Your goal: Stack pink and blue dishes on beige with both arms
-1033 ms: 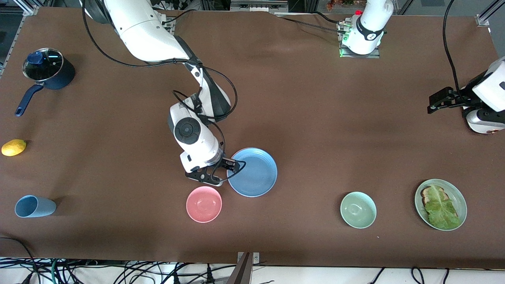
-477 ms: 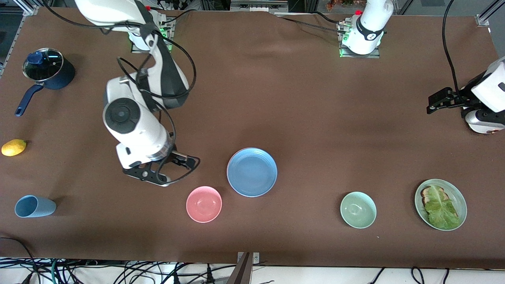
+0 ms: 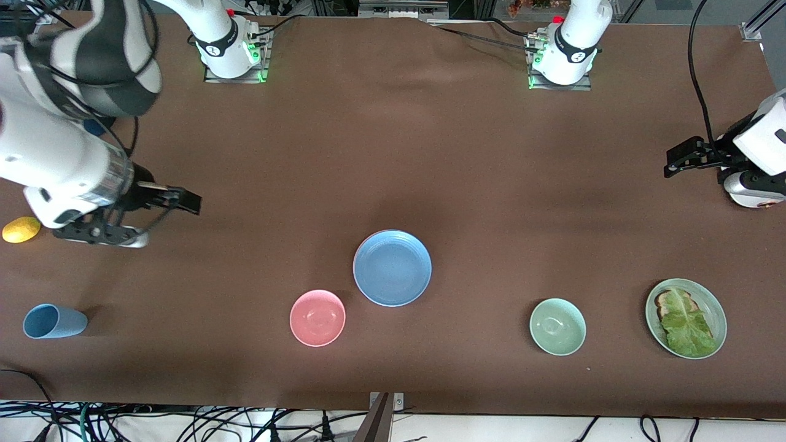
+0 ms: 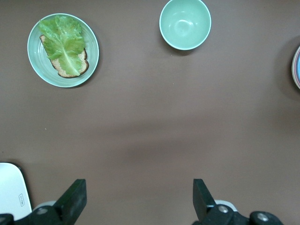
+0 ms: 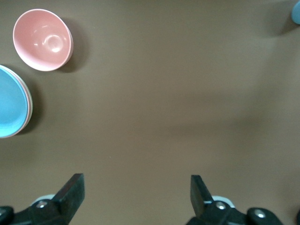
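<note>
The blue plate lies flat in the middle of the table, on top of a stack. Under it, a thin rim of the pink plate shows in the right wrist view. A thin pale rim of the beige plate shows under these two. My right gripper hangs open and empty over bare table toward the right arm's end, well away from the stack; its fingers stand wide apart. My left gripper waits open and empty over the left arm's end of the table, its fingers wide apart.
A small pink bowl sits beside the stack, nearer the front camera. A mint-green bowl and a green plate with toast and lettuce lie toward the left arm's end. A blue cup and a lemon lie toward the right arm's end.
My right gripper left the blue plate's rim and swung up and away toward the right arm's end of the table. The blue plate stayed put. The left arm has not moved.
</note>
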Controlling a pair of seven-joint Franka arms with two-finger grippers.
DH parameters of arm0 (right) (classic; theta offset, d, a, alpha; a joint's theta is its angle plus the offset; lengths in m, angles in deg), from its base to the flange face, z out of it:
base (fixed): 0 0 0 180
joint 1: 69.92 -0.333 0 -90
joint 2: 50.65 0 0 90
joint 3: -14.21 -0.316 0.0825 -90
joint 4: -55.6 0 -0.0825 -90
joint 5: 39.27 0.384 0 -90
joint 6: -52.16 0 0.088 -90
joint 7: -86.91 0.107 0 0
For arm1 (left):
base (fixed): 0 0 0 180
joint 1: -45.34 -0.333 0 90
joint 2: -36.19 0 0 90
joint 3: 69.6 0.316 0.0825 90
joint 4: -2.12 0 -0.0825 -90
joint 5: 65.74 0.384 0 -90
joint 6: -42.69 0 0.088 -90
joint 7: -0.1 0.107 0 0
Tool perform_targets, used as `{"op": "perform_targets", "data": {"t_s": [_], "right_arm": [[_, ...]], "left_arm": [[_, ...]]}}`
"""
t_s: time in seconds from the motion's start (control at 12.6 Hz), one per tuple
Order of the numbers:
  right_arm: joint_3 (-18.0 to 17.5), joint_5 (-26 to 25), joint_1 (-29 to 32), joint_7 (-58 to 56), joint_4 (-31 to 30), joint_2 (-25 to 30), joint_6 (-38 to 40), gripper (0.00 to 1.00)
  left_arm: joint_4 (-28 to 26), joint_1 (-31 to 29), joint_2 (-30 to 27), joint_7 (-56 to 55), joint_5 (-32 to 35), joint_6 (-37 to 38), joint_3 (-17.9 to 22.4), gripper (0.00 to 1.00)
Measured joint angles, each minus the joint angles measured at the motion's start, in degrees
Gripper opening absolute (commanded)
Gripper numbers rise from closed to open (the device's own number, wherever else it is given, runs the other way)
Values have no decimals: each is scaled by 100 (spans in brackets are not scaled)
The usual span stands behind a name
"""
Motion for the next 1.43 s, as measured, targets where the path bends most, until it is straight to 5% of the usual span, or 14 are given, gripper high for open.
{"op": "perform_targets", "data": {"t_s": [0.16,0.48,1.43], "right_arm": [[-298,-15,431,-158,-663,798,161,100],[-1787,-659,1419,-92,-1096,1260,201,100],[-1681,-656,1708,-870,-1054,1175,-51,100]], "left_arm": [[0,0,2,0,0,1,0,100],[0,1,3,0,0,1,-1,100],[0,0,3,0,0,1,2,100]]}}
